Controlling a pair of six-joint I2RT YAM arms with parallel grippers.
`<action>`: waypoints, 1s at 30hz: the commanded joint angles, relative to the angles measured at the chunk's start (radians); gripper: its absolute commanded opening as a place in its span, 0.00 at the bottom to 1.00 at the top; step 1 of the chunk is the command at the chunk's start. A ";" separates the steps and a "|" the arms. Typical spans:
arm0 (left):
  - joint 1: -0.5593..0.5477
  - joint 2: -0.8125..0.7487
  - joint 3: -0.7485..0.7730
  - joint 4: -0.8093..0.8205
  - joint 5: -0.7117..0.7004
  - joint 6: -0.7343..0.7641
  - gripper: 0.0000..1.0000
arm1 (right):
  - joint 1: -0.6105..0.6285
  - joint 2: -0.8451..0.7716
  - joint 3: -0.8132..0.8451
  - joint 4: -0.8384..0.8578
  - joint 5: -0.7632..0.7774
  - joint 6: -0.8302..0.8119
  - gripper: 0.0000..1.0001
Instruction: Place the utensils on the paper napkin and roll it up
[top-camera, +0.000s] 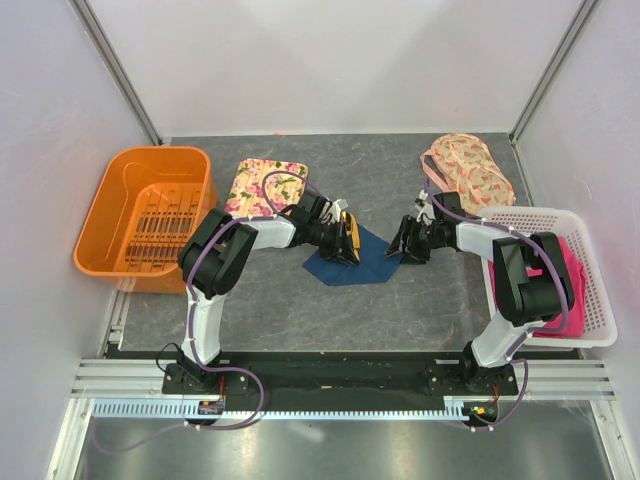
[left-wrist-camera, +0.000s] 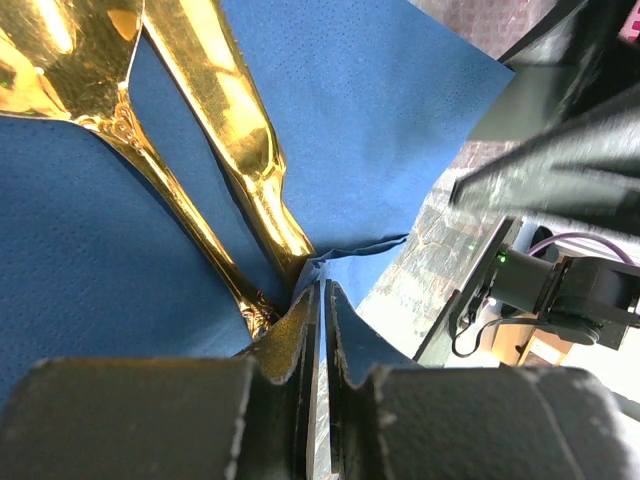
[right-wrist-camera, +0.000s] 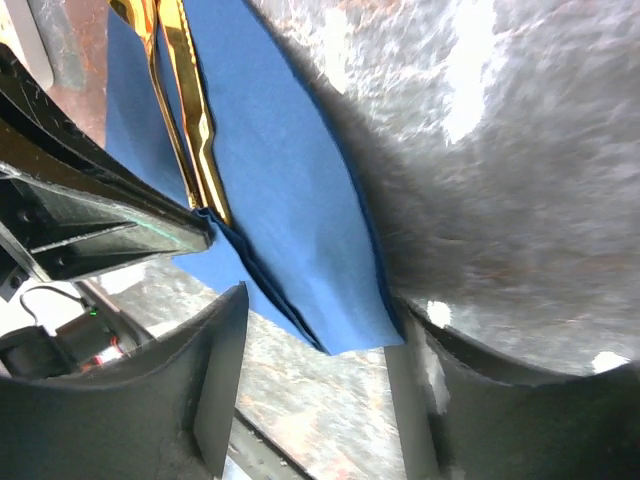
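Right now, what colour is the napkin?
The napkin is navy blue, clearest in the left wrist view.

Lab test cell: white panel walls (top-camera: 330, 60)

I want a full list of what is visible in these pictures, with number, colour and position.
utensils: two seen, gold, on the paper napkin
paper napkin: one, navy, table centre
floral tray: one, pink-patterned, behind left arm
orange basket: one, far left
floral bag: one, back right
white basket: one, right, holding pink cloth
left gripper: black, shut on the napkin's edge
right gripper: black, open, at the napkin's corner
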 joint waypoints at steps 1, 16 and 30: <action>-0.001 0.006 0.015 -0.005 -0.024 0.018 0.10 | -0.012 -0.033 0.044 -0.002 -0.012 -0.054 0.45; -0.003 0.011 0.015 -0.005 -0.027 0.016 0.10 | 0.019 -0.022 0.040 0.083 -0.200 0.108 0.00; 0.000 0.011 0.021 -0.008 -0.019 0.018 0.09 | 0.115 0.060 0.011 0.246 -0.220 0.307 0.00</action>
